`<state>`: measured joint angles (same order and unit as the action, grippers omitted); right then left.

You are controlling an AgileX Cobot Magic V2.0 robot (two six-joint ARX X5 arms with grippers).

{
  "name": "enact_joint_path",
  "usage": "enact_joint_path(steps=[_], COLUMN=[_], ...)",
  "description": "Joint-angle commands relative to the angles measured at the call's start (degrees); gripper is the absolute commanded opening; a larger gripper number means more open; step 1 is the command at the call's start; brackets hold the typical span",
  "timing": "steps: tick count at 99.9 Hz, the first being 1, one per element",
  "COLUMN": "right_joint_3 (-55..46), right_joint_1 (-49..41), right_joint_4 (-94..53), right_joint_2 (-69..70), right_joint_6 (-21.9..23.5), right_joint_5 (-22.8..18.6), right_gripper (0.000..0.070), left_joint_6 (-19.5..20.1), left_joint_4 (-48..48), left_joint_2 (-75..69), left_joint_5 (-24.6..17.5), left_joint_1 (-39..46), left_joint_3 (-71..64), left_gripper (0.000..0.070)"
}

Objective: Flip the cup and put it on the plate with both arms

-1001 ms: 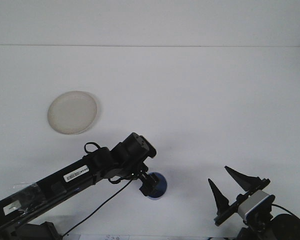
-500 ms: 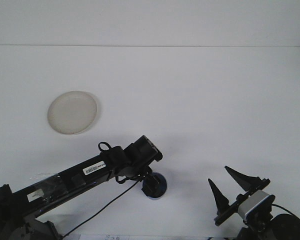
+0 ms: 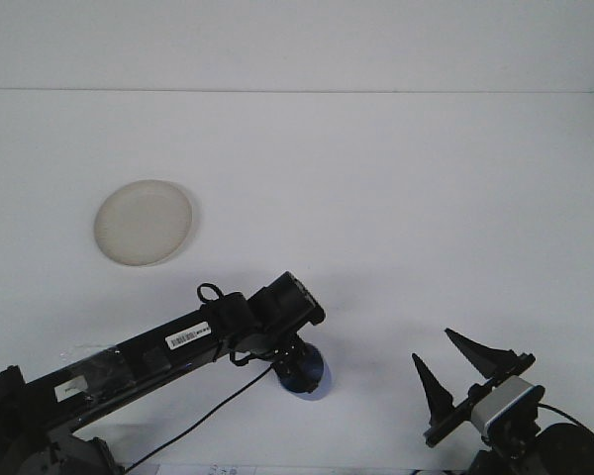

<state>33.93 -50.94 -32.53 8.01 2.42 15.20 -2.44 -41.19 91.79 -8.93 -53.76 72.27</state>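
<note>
The plate point(image 3: 144, 222) waits empty at far left on the bench point(image 3: 396, 198). The left tool point(image 3: 299, 368) covers the blue cup point(image 3: 312, 376) near centre, probably grasping to flip it; its grip I cannot tell. The right tool point(image 3: 453, 369) is released, ready for handover.

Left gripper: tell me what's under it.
A blue cup sits under the left gripper on the white table. The gripper hides the cup's top and the fingers.
</note>
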Motion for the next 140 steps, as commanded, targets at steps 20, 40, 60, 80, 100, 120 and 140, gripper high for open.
enact_joint_path(steps=[20,40,60,80,100,120,140], right_joint_3=[0.59,0.59,0.59,0.59,0.59,0.59,0.55], right_joint_1=[-0.52,-0.52,-0.52,-0.52,-0.52,-0.52,-0.52], right_joint_4=[0.37,0.35,0.35,0.35,0.35,0.31,0.17], right_joint_2=[-0.09,-0.09,-0.09,-0.09,-0.09,-0.09,-0.09], right_joint_6=[0.17,0.17,0.2,0.2,0.2,0.2,0.22], right_joint_5=[0.11,0.11,0.11,0.09,-0.15,-0.13,-0.09], right_gripper=[0.0423,0.0423,0.0423,0.0423,0.0423,0.0423,0.0422], left_joint_6=[3.37,7.19,8.46,8.44,7.96,8.04,8.04], left_joint_4=[-5.25,-11.28,-11.61,-9.53,-5.29,-4.28,-4.98], left_joint_2=[-7.06,-12.5,-11.02,-3.93,5.88,13.05,16.37], left_joint_5=[7.39,14.49,15.23,15.1,15.1,15.1,15.1], left_joint_1=[3.43,15.19,33.33,47.5,54.31,55.04,55.04], left_joint_3=[5.57,12.07,16.48,18.05,21.49,24.87,24.96], left_gripper=[0.0006,0.0006,0.0006,0.0006,0.0006,0.0006,0.0006])
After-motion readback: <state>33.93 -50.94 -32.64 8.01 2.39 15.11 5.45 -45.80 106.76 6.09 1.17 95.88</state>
